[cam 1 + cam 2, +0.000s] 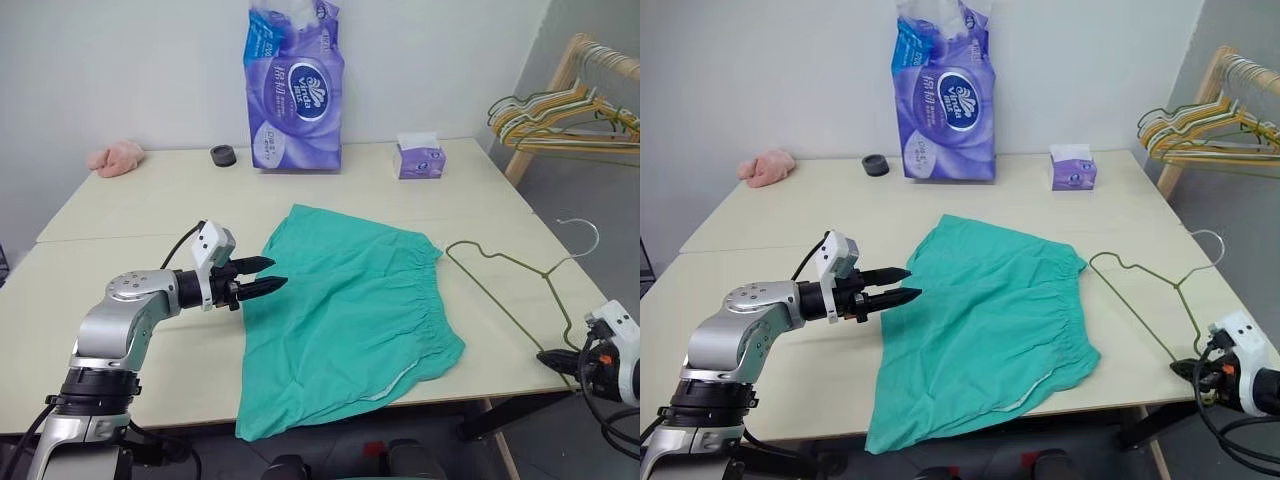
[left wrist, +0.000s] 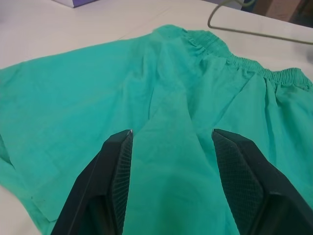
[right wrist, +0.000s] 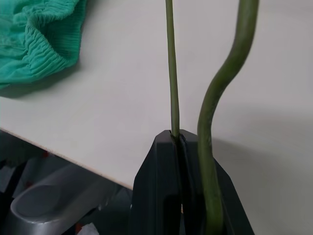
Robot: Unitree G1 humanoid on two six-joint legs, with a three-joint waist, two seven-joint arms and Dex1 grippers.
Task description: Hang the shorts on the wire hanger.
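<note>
I am looking down on a pale wooden table [image 1: 150,210] set against a white wall, and I place everything from the shorts [image 1: 345,315], which lie spread flat near the table's front edge, one corner drooping over it. Far off to their left, by the wall, sits a small pink cloth lump [image 1: 115,157], and nearer the middle a little black ring-shaped object [image 1: 223,155]. My left gripper [image 1: 262,276] hovers at the left edge of the shorts, pointing across them, its two black fingers [image 2: 115,178] spread apart with nothing between them; in the left wrist view the teal cloth lies beneath the gap, though I cannot tell whether the tips touch it. Behind the shorts, against the wall, stands a tall purple tissue pack [image 1: 295,85], and to its right a small purple tissue box [image 1: 420,157]. Just right of the gathered waistband is the wire hanger [image 1: 510,285], held just above the table, its hook pointing away toward the far right edge. My right gripper [image 3: 177,139] sits at the table's front right corner, clamped tight on the thin wire at the hanger's near end. Beyond the table, well right of the shorts, a wooden rack [image 1: 560,95] carries a bunch of hangers [image 1: 560,120].
</note>
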